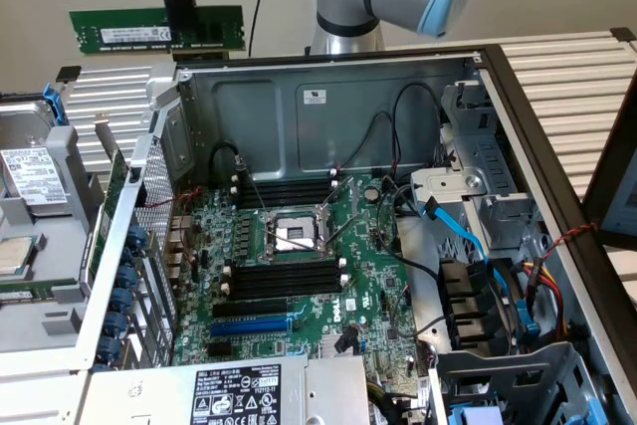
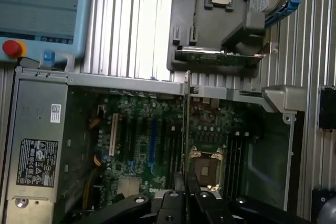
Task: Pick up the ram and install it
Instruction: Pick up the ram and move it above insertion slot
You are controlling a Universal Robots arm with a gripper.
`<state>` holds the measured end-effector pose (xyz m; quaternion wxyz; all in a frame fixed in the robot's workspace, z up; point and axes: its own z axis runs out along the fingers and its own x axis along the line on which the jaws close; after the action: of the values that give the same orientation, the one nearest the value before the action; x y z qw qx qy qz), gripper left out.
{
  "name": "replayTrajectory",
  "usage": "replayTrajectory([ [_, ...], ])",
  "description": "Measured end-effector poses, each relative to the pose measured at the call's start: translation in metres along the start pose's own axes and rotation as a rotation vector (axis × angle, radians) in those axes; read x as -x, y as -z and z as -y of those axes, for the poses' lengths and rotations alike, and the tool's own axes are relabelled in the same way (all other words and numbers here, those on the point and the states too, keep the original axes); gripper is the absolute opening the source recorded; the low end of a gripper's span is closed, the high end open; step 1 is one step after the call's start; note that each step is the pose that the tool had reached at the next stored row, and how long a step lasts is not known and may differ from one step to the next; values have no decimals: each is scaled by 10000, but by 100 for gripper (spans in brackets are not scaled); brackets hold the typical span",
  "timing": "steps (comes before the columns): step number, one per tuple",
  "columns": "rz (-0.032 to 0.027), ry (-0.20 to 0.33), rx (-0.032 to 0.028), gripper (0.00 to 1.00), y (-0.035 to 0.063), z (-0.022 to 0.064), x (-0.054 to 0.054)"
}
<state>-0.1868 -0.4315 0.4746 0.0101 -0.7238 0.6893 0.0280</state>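
The ram (image 1: 221, 27), a thin green stick with a white label strip, hangs level in the air above the open computer case's back corner, at the exterior view's upper left. My gripper (image 1: 183, 35) is shut on it near its middle, black fingers coming down from above. The motherboard (image 1: 368, 276) lies in the case below, with black memory slots (image 1: 289, 278) on either side of the processor socket (image 1: 296, 234). In the wrist view my gripper (image 2: 185, 188) points down over the board, and a thin edge between its fingers looks like the ram (image 2: 186, 129) seen end-on.
A blue expansion slot (image 1: 249, 326) lies beside the nearer memory slots. The power supply (image 1: 239, 393) sits at the case's front, and blue and black cables (image 1: 468, 236) crowd the exterior view's right. A grey parts tray (image 1: 40, 246) lies left, outside the case. A pendant with a red button (image 2: 11, 48) lies outside the case.
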Motion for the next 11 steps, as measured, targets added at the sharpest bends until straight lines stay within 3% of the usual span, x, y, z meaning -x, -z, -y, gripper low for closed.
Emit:
replayTrajectory([
  [6, -52, -2, 2, 14, -39, 250, 124],
  [7, -88, -3, 4, 14, -58, 327, 182],
  [11, -185, -5, -6, 14, -90, 462, 303],
])
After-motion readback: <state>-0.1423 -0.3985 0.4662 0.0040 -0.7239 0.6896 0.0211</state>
